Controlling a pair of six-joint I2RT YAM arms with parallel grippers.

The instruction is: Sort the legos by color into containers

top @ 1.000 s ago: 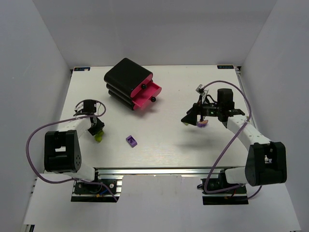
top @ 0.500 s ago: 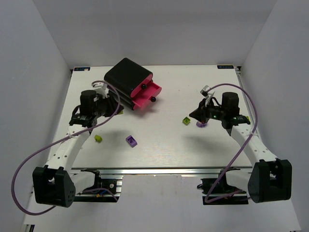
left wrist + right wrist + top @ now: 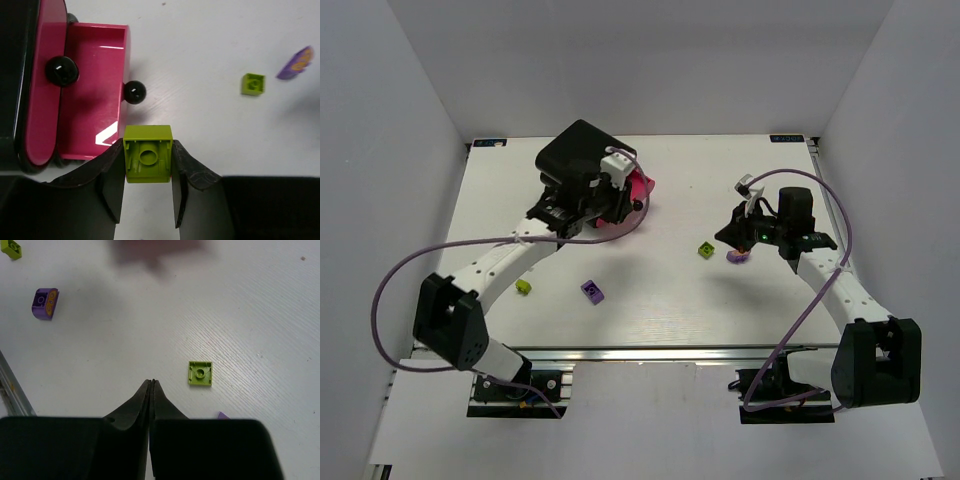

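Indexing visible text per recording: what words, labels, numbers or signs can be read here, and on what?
No text is readable.
Orange marks on the purple bricks: too blurred to read.
Dark tags at the two far corners: too small to read.

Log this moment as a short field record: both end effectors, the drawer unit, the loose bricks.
left end effector: shut on yellow-green studded plastic brick, beside open drawer's front
right end effector: shut, holding nothing
drawers: rounded black casing, one pink plastic drawer pulled out, no brick seen inside
loose: yellow-green brick right of centre; yellow-green brick front left; purple brick front centre; purple brick by right end effector
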